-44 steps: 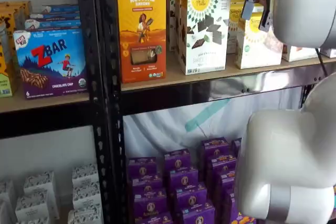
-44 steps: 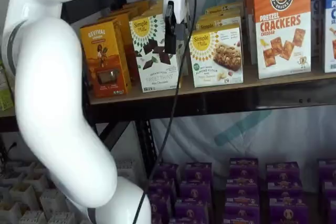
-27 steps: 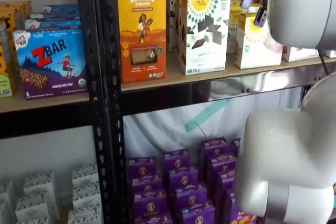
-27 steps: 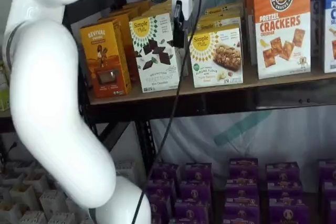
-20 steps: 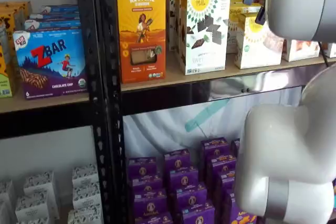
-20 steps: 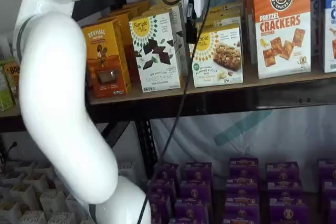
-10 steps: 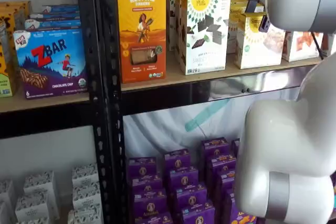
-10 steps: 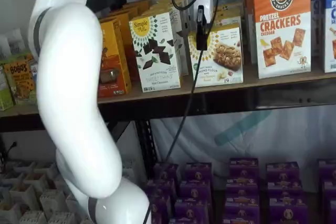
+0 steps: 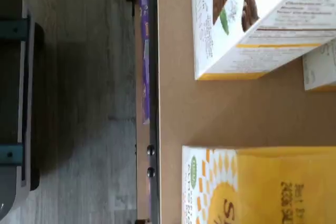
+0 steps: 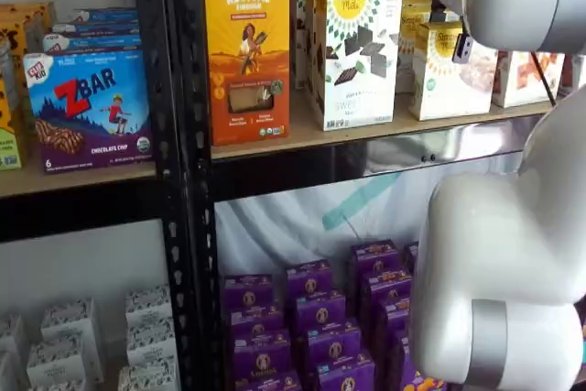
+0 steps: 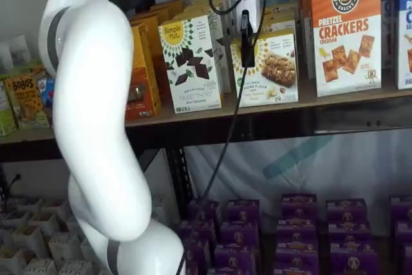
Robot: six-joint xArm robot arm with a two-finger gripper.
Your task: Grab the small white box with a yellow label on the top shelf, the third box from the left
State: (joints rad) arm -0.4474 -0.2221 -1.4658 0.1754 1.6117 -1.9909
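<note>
The small white box (image 11: 273, 69) with its yellow sunburst label stands on the top shelf (image 11: 193, 115) to the right of a tall white chocolate box (image 11: 190, 62); it also shows in a shelf view (image 10: 447, 75). My gripper (image 11: 247, 55) hangs in front of the small box's left edge, its black fingers seen side-on with no gap to read. In a shelf view only a dark finger (image 10: 461, 48) shows below the arm. The wrist view looks down on the box's yellow top (image 9: 262, 187) and the shelf board (image 9: 220, 114).
An orange Revival box (image 10: 245, 57) stands left of the chocolate box (image 10: 355, 52). An orange-and-white cracker box (image 11: 346, 30) stands to the right. My white arm (image 11: 96, 107) fills the left foreground. Purple boxes (image 11: 290, 230) lie below, and a ZBar box (image 10: 87, 107) stands in the left bay.
The gripper has moved right along the top shelf, from in front of the chocolate box to in front of the small white box. The arm swung right with it.
</note>
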